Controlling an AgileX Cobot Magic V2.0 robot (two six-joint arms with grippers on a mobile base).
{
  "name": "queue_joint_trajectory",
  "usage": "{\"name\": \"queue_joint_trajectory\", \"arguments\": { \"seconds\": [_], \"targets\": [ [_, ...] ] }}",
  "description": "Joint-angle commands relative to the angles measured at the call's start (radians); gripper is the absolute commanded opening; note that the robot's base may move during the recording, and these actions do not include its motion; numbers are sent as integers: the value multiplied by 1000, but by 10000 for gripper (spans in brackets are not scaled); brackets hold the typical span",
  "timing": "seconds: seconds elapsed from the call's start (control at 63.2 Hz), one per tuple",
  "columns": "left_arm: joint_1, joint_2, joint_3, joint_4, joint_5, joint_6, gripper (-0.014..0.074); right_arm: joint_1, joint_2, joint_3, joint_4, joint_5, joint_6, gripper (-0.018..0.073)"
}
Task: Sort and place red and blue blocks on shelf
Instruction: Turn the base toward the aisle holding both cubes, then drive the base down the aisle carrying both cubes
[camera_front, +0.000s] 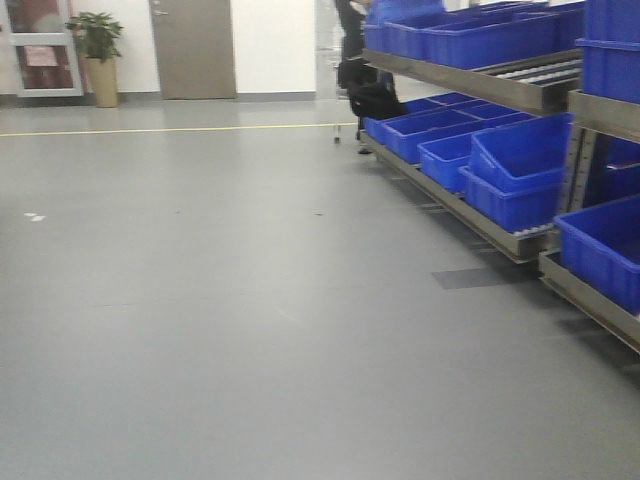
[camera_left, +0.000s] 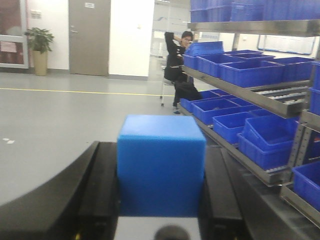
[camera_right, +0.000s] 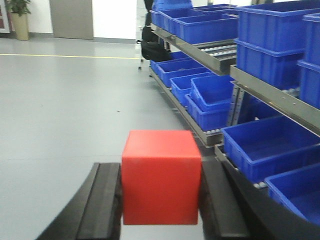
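The left gripper (camera_left: 160, 155) has its jaws closed on the blue block (camera_left: 161, 172), a black finger (camera_left: 102, 190) pressed flat against each side face, so the cube sits upright between them with its top and front faces showing. The right gripper (camera_right: 161, 170) holds the red block (camera_right: 161, 177) the same way, jaws set to the cube's width and the block upright between the two dark fingers (camera_right: 105, 200). Both blocks are carried off the ground, with grey floor (camera_front: 200, 300) beyond them; neither is on the shelf (camera_front: 470, 80). The shelf runs along the right of every view, a grey metal rack with sloped tiers and steel uprights. A strip of white roller track (camera_front: 545, 70) is bare on its upper level. Blue bins (camera_front: 510, 185) fill most of both tiers, one of them tipped at an angle on the lower level. At the far end of the rack a person (camera_left: 176, 55) in dark clothes sits with one arm raised behind the head; in the blurred front view the same spot shows only a dark shape, probably that person. A yellow line (camera_front: 150, 130) crosses the floor further back. Against the far wall stand a grey door (camera_front: 192, 48) and a potted plant (camera_front: 98, 50).
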Motion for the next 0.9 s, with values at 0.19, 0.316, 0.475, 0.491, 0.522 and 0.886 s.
{"name": "queue_joint_trajectory", "arguments": {
  "seconds": [0.19,0.316,0.475,0.491,0.522,0.886],
  "targets": [
    [2,9,-28,-9,-85,-4,123,-2,2,-31,-4,-85,1,57],
    [2,9,-28,-9,-85,-4,123,-2,2,-31,-4,-85,1,57],
    [2,9,-28,-9,-85,-4,123,-2,2,-31,-4,-85,1,57],
    [2,9,-28,-9,-85,-4,123,-2,2,-31,-4,-85,1,57],
    [2,9,-28,-9,-85,-4,123,-2,2,-31,-4,-85,1,57],
    [2,9,-28,-9,-85,-4,123,-2,2,-31,-4,-85,1,57]
  ]
}}
